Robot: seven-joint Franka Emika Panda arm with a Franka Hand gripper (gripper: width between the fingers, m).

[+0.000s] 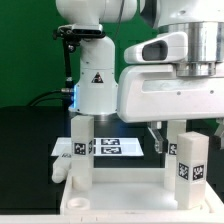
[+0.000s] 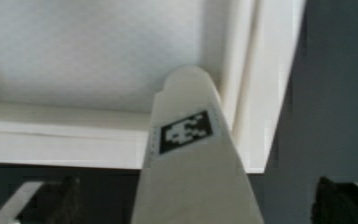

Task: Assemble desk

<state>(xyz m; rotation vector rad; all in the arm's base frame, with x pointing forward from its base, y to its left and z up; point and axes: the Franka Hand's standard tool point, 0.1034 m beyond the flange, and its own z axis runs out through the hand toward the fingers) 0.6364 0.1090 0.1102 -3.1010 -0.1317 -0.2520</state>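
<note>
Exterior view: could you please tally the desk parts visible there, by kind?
Tabletop panel: 1
Upright legs: 3, one at the exterior view's left, two at its right
Total: 4
A small white piece beside the left one is too unclear to count.

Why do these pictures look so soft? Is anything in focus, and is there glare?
Exterior view: the arm near the lens is blurred and bright, the marker board behind crisper. Wrist view: the close leg is soft, its tag smeared; the tabletop looks evenly lit, no hard glare.
</note>
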